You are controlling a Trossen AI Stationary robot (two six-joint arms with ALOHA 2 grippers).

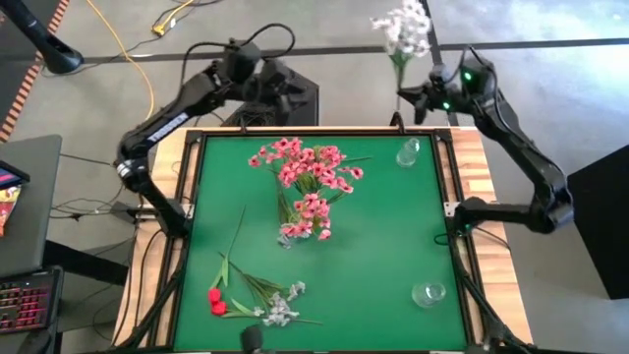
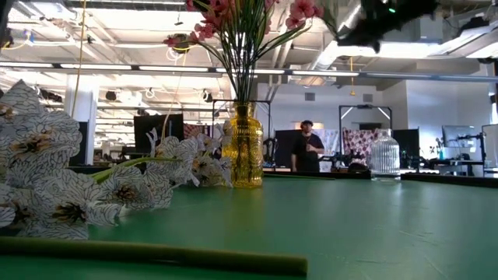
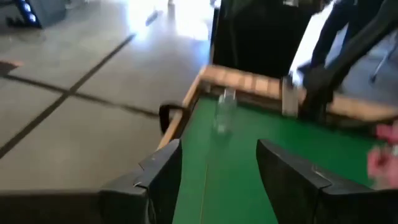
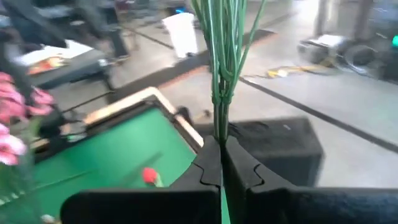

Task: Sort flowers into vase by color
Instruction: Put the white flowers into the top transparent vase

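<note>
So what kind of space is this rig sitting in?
Probably a robotics lab or workshop: open ceiling with strip lights, monitors behind the green table, cables across a concrete floor.

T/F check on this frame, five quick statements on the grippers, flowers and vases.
1. The right gripper is shut on the white spray. True.
2. The pink flowers lie flat on the mat. False: they stand in the yellow vase.
3. The left gripper holds a stem. False: open, empty.
4. Red buds lie on the mat. True.
5. Both clear vases hold flowers. False: both are empty.
</note>
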